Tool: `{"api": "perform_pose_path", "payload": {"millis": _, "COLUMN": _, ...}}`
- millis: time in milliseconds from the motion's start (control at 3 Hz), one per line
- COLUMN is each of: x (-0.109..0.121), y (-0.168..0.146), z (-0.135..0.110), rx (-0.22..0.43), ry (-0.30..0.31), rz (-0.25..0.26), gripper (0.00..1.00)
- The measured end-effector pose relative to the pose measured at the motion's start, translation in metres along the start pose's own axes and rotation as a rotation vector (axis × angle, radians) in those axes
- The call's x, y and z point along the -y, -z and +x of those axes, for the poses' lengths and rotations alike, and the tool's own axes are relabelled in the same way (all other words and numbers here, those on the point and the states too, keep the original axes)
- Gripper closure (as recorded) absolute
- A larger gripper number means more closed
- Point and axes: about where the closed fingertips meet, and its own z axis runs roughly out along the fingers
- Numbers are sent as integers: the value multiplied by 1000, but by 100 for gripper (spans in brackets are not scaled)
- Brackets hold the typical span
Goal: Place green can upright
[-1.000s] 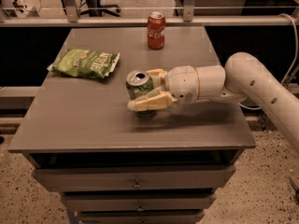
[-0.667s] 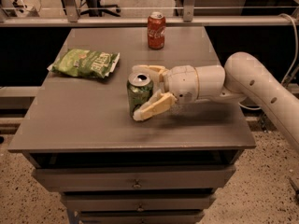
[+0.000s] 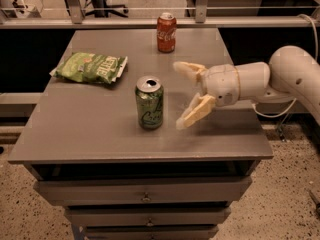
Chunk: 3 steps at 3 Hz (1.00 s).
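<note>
On the table [image 3: 75, 139], one green can [image 3: 149, 103] upright, one red can [image 3: 166, 32], one chip bag [image 3: 91, 67], one hand [image 3: 178, 96] released alongside.

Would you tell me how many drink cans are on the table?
2. The green can stands upright mid-table, beside the open gripper but not touching it; the red can stands near the far edge. None appears hidden.

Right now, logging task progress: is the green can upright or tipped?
Upright: the green can stands on its base on the table, silver top up, apart from the open gripper beside it.
</note>
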Motion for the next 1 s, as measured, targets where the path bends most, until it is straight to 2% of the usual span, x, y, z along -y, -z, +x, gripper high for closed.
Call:
{"api": "perform_pose_path", "payload": {"millis": 333, "x": 25, "y": 65, "z": 1, "rx": -85, "ry": 15, "rz": 86, "gripper": 0}}
{"api": "perform_pose_path", "payload": {"millis": 667, "x": 48, "y": 141, "z": -14, "rx": -147, "ry": 12, "rz": 222, "gripper": 0}}
{"api": "perform_pose_path", "payload": {"millis": 1000, "x": 56, "y": 156, "z": -24, "rx": -144, "ry": 29, "rz": 257, "gripper": 0}}
